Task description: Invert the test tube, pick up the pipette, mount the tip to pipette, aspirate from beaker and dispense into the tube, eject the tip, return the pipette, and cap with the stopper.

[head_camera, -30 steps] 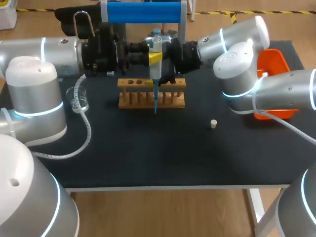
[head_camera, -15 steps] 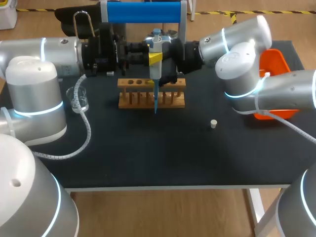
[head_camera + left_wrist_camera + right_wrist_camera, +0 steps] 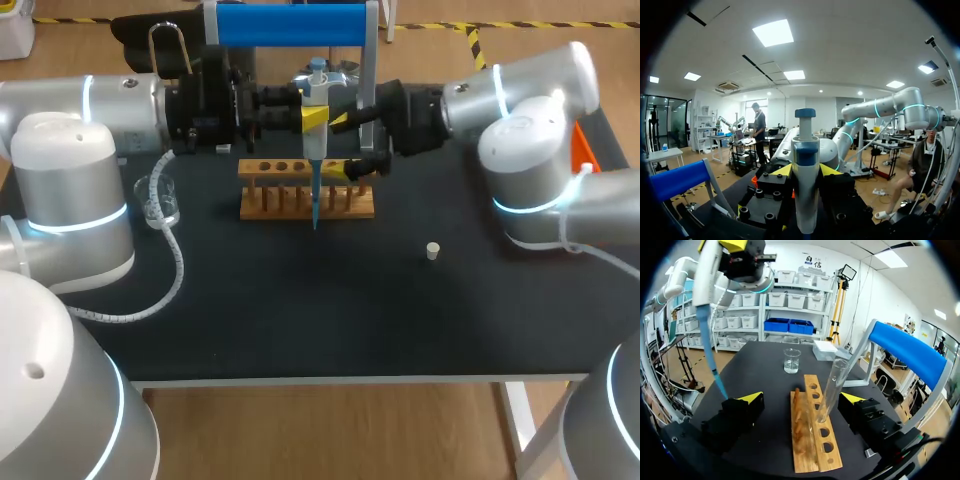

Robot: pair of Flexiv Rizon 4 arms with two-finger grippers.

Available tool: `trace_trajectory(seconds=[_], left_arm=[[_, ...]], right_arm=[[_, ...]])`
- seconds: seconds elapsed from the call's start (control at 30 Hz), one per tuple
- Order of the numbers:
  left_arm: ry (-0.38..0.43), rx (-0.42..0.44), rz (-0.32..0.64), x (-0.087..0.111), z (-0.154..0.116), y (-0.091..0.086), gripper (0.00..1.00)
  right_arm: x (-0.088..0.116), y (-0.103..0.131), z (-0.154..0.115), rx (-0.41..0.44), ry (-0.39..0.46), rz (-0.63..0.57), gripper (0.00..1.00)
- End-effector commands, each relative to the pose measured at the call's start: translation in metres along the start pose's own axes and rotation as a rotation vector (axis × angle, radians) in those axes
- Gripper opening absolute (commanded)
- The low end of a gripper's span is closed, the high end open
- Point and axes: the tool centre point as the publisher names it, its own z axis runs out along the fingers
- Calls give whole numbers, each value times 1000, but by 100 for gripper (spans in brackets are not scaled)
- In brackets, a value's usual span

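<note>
Yellow-tipped right claw (image 3: 802, 398), open, has drawn back toward 3 o'clock from the pipette (image 3: 314, 150); left claw (image 3: 806, 171) stays clenched on it above the rack (image 3: 275, 200), where the tube (image 3: 832, 380) stands.

Rack (image 3: 290, 200) mid-table, pipette (image 3: 314, 140) just before it, beaker (image 3: 160, 200) left, stopper (image 3: 432, 251) front right

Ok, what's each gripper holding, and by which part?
Left gripper: the pipette, clamped by its upper body below the plunger. Right gripper: nothing; its open fingers stand either side of the test tube in the rack.
</note>
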Motion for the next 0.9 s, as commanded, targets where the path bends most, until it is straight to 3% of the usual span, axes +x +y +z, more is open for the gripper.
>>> trace_trajectory(seconds=[0.03,0.47,0.9], left_arm=[[-4,3,1,1,1,0,0],[-4,3,1,1,1,0,0],[-4,3,1,1,1,0,0]], right_arm=[[21,10,-48,-49,-10,-9,100],[62,48,-90,-250,23,53,100],[93,71,-94,-372,68,96,100]])
